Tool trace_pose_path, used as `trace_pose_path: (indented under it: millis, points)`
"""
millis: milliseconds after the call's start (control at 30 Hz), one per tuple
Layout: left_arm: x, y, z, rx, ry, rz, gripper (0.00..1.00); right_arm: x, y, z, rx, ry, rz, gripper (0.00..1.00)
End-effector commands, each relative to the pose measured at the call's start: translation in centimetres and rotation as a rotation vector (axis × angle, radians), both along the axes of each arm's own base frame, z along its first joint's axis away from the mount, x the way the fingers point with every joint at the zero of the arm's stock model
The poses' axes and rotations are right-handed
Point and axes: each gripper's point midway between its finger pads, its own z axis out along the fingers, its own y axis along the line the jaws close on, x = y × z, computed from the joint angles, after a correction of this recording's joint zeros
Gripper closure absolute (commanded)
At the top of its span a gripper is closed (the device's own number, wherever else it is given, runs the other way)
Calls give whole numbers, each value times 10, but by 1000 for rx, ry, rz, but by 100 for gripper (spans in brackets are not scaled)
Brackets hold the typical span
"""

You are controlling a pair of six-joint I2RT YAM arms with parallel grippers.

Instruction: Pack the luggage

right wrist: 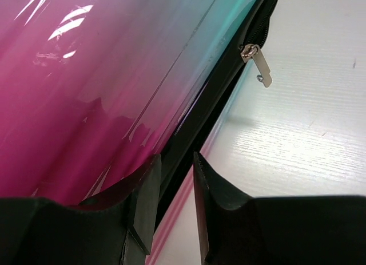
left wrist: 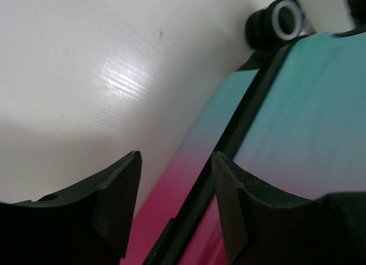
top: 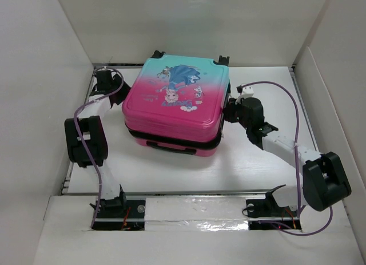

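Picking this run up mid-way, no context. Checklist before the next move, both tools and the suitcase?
1. Lid down on base: ok. The suitcase lies flat with its shell halves together.
2. Zipper pull located: ok. The zipper pull hangs from the black seam, ahead of the right tool.
3. Right tool on the pull: not ok. Its jaws are slightly apart and empty, short of the pull.
4. Left tool free: ok. The left tool is open and empty beside the suitcase's left side.
5. Zip fully closed: cannot tell. Only parts of the seam show.
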Motion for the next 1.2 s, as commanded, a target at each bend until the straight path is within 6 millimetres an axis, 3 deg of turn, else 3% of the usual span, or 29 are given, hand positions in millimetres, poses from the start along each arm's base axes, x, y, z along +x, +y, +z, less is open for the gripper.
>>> trace_pose_path:
  millis: [0,200,267,400,467,533,567,600,667,733,767,800,833,867,933,967,1000,1067,1100,1133,1167]
  points:
    - [-23,-86,102,-154,-223,-262,50,-13,44,28,85,-56,174,63]
    - [-58,-149,179,-264,-360,-421,50,-24,66,37,161,-79,280,60]
    - [-67,-152,203,-272,-407,-433,50,-24,65,41,175,-85,282,59]
    - [-78,-154,231,-288,-468,-450,50,-22,62,44,217,-87,288,53]
    - [-75,-135,225,-195,-436,-386,50,-25,54,41,219,-86,262,51]
    - [-61,-82,216,-89,-427,-247,49,-26,37,48,211,-110,218,46]
    - [-61,-66,213,-77,-427,-210,49,-30,28,42,202,-103,196,46]
    - [-59,-47,196,-60,-397,-154,49,-30,16,39,184,-97,145,43]
    - [-56,-8,189,-35,-405,-36,48,-37,-8,44,177,-129,74,37]
    - [-54,15,167,-3,-369,49,46,-37,-33,43,160,-141,-20,38]
    - [-50,27,154,-3,-338,78,46,-38,-40,45,162,-149,-40,77]
    - [-49,33,146,-11,-318,89,46,-38,-46,39,140,-123,-55,93]
    - [-46,36,139,-28,-306,94,46,-36,-50,37,125,-108,-64,100]
    - [-43,39,124,-72,-268,104,46,-32,-54,35,108,-95,-72,100]
    - [-35,49,118,-120,-264,98,46,-19,-55,28,73,-59,-75,100]
    - [-26,51,98,-129,-213,95,46,-12,-57,25,65,-44,-84,100]
    - [-17,58,102,-80,-204,88,46,-5,-58,23,63,-29,-87,100]
    - [-13,65,56,-54,-50,80,46,16,-50,17,58,4,-74,100]
    - [-8,67,55,-33,-42,59,46,23,-44,17,72,9,-41,100]
    - [-7,59,35,-56,1,26,46,37,-34,12,79,33,-4,100]
    - [-6,54,27,-56,16,14,46,45,-32,7,78,50,-6,100]
